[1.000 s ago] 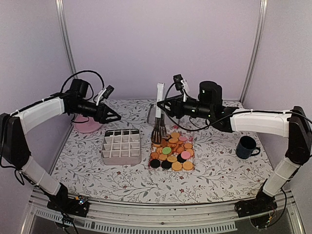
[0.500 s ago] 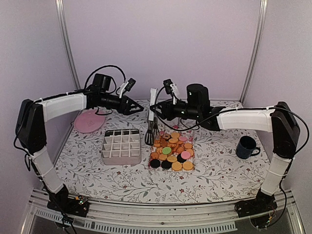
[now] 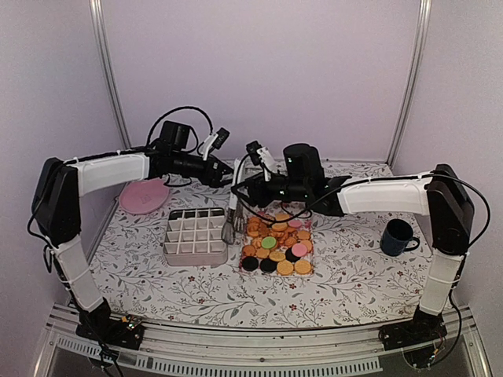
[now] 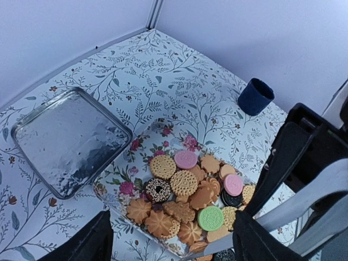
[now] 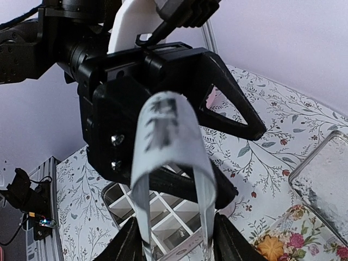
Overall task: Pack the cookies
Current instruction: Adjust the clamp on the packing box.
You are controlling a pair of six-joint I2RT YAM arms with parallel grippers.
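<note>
Cookies (image 3: 277, 242) sit heaped on floral tray (image 4: 117, 187) just right of grid box (image 3: 195, 255), mostly orange, w/ a few black, pink, one green. R claw (image 5: 176, 242) is clamped on white tongs (image 3: 233, 206), held above box's back-right corner, dark tips hanging by its right wall. L claw (image 4: 173, 220) hangs above and behind box, fingers spread, nothing between them, pointed at tongs' handle end; contact can't be told. Silver tin (image 4: 70, 141) lies behind floral tray, pink plate (image 3: 144, 195) back-left of it, blue mug (image 3: 397, 236) well to its right on surface.
</note>
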